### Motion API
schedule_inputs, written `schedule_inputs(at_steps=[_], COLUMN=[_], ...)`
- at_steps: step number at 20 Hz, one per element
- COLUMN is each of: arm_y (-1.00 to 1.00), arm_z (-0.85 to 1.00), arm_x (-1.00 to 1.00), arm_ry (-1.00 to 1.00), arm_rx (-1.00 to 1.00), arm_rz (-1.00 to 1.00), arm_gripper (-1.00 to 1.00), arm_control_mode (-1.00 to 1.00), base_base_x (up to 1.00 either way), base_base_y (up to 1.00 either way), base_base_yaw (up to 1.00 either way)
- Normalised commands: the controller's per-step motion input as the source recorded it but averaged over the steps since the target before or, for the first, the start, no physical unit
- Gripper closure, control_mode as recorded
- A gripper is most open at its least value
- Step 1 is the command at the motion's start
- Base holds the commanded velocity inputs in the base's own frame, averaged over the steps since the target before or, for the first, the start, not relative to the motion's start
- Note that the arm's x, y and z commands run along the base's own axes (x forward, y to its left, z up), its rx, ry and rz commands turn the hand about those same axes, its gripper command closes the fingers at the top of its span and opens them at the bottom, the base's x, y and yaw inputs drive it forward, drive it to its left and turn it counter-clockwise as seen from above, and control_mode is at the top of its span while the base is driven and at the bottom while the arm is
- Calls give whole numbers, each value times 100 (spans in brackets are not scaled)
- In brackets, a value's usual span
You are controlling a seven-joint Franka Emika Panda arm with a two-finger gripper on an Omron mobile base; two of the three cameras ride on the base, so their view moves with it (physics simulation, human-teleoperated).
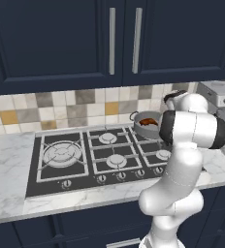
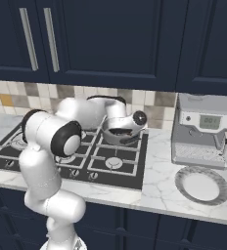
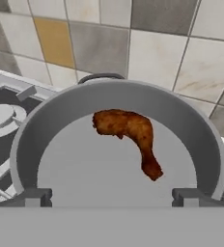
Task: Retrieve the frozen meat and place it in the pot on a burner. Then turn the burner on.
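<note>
The grey steel pot [image 3: 119, 103] stands on the back right burner of the black cooktop [image 1: 37, 181], close to the tiled wall. The frozen meat [image 3: 131, 132], a reddish-brown drumstick-shaped lump, lies on the pot's floor, free of any grip. It also shows inside the pot [image 1: 144, 127] as a brown patch, the meat [image 1: 150, 122]. My gripper [image 3: 113, 198] hovers just above the near rim, open, with its two dark fingertips [image 3: 33, 197] wide apart and nothing between them. From the right base, my hand hangs over the pot [image 2: 119, 136] and hides most of it.
A row of knobs [image 1: 101, 178] runs along the cooktop's front edge. The large multi-ring burner [image 1: 62, 154] is at the left. On the counter to the right stand a coffee machine [image 2: 203, 129] and a white plate [image 2: 201, 185]. Dark cabinets hang overhead.
</note>
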Motion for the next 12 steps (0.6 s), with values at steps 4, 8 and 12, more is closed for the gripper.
schedule_inputs(at_steps=[4,8,12], arm_y=[-1,-5,-3], arm_z=[23,37,55], arm_x=[-84,-76,-74], arm_ry=[-14,-10,-8], arm_rx=[0,0,0], arm_rz=[-4,-5,-4], arm_gripper=[-100,-100,-100], arm_control_mode=[-100,-100,-100], base_base_x=[0,0,0], base_base_y=[0,0,0], base_base_yaw=[0,0,0])
